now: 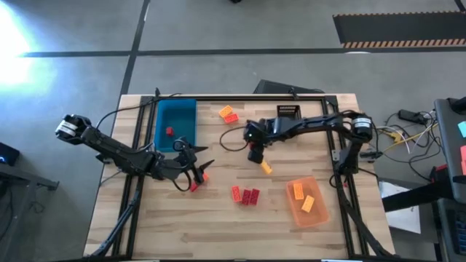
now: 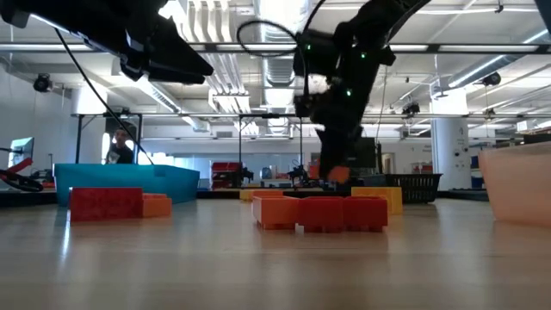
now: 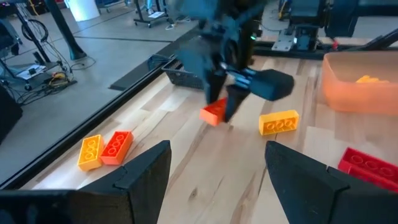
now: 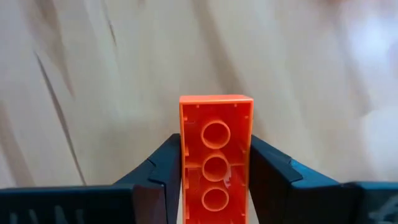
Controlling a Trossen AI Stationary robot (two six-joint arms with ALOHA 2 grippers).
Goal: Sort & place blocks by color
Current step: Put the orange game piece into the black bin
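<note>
Orange brick (image 4: 216,158) pinched lengthwise in right gripper (image 1: 256,154), hollow underside up, above desk (image 1: 218,225) centre. Matching orange tray (image 1: 320,216) lying toward five o'clock. Left gripper (image 1: 195,169) spread wide, hovering by red brick (image 1: 194,186), well apart.

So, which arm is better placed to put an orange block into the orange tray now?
The right arm. Its gripper is shut on an orange block close to the orange tray; the left gripper is open, farther away.
</note>
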